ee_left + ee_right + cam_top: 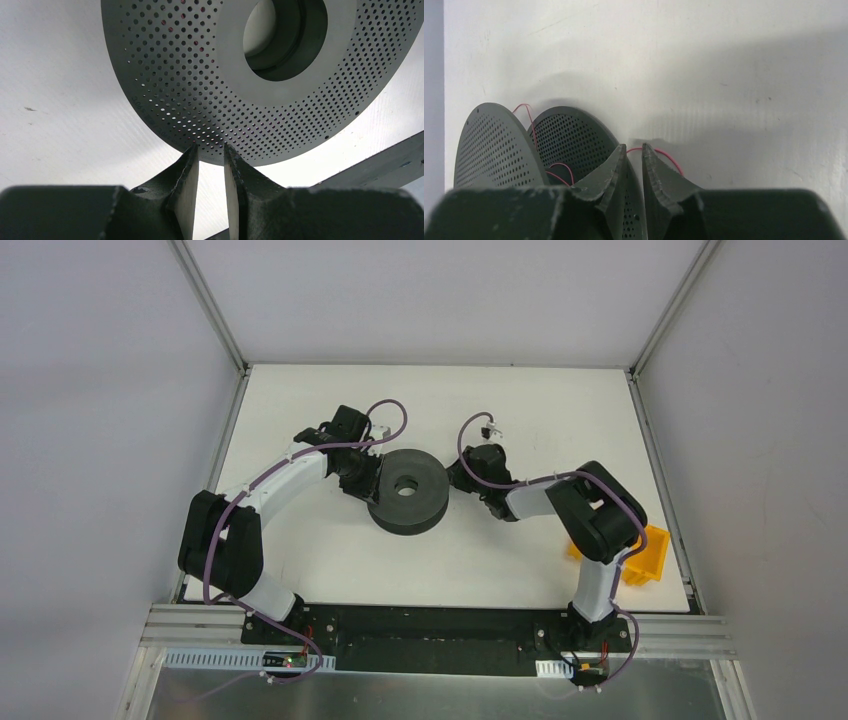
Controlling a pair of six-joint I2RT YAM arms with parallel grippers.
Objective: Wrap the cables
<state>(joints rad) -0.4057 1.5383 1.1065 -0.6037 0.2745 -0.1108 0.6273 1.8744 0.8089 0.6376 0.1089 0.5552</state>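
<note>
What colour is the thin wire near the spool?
Reddish pink wire; shows best in right wrist view.

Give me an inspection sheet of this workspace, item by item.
Surface: white table, faint scuffs.
Job's things: thin red cable looping loosely between the flanges of the dark grey spool.
Clutter: orange bin at the table's right edge.
Grippers: left gripper narrowly open at the spool's rim; right gripper has the cable across its tips, grip unclear.
Cables: purple arm hoses.
Surroundings: grey enclosure walls.
</note>
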